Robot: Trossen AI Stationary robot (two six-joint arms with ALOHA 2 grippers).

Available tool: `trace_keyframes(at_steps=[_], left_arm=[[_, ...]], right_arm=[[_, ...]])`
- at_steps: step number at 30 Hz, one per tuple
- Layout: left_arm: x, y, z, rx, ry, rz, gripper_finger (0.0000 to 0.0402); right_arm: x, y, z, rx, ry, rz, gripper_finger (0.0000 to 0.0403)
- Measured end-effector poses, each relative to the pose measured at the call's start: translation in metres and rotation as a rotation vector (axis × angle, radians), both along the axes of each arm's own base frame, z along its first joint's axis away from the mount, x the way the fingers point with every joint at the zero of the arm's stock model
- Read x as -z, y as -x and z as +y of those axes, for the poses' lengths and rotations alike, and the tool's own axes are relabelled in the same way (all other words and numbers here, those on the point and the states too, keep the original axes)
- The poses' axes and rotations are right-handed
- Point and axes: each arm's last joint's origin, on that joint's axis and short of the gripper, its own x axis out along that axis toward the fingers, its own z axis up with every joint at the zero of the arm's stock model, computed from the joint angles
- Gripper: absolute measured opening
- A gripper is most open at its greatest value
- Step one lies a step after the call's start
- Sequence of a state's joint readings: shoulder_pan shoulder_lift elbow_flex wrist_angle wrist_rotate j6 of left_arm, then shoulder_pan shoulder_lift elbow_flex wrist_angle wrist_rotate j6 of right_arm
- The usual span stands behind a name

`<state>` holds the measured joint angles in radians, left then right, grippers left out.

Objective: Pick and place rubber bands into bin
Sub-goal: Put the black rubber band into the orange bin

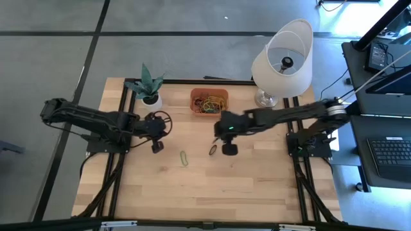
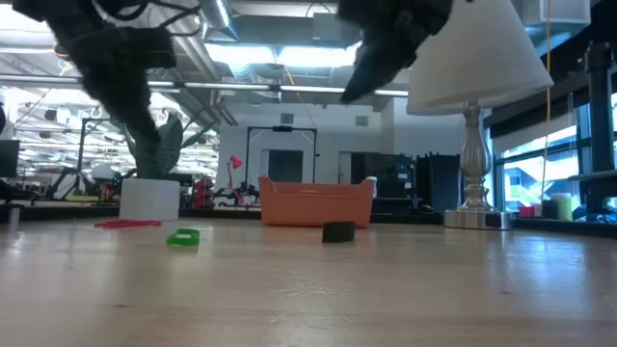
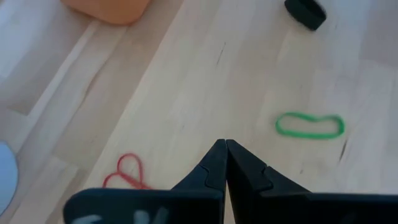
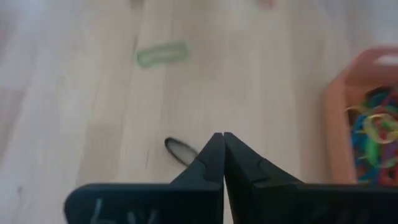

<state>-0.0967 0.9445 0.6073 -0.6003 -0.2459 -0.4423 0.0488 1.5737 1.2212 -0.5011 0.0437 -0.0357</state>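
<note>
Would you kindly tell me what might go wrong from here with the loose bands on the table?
Both sets of fingers are shut and empty, so the thin green rubber band, the red one and the black one may get missed. The right gripper works near the small orange plastic bin and might nudge it.

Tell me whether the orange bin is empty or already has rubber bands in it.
Not empty. The bin holds a tangled pile of coloured rubber bands; the high view and the right wrist view both show them inside its walls.
</note>
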Motion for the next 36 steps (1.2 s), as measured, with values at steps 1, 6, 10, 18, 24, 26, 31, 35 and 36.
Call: trace_keyframes(at_steps=[1,6,10,18,24,26,31,35,36], left_arm=[[0.003,0.005,0.000,0.005,-0.004,0.001,0.0002],[0.015,0.021,0.002,0.030,-0.007,0.002,0.0001],[0.023,0.029,0.002,0.050,0.009,0.001,0.0001],[0.027,0.033,0.001,0.086,0.015,-0.001,0.0001],[0.025,0.030,0.001,0.114,0.002,-0.024,0.0003],[0.025,0.030,0.001,0.124,-0.006,-0.028,0.0002],[0.024,0.029,0.000,0.139,0.008,-0.036,0.0001],[0.025,0.029,0.000,0.151,0.024,-0.035,0.0003],[0.025,0.029,0.000,0.152,0.024,-0.035,0.0002]], right_arm=[[0.004,-0.008,0.001,-0.003,0.003,0.049,0.0006],[0.029,-0.036,0.010,-0.064,0.045,0.316,0.0045],[0.050,-0.055,0.018,-0.138,0.081,0.399,0.0089],[0.093,-0.069,0.022,-0.232,0.155,0.478,0.0147],[0.114,-0.075,0.022,-0.240,0.182,0.506,0.0143],[0.124,-0.076,0.022,-0.241,0.181,0.531,0.0135],[0.135,-0.078,0.024,-0.205,0.147,0.556,0.0093],[0.130,-0.077,0.023,-0.149,0.087,0.546,0.0022],[0.128,-0.077,0.022,-0.136,0.078,0.540,0.0012]])
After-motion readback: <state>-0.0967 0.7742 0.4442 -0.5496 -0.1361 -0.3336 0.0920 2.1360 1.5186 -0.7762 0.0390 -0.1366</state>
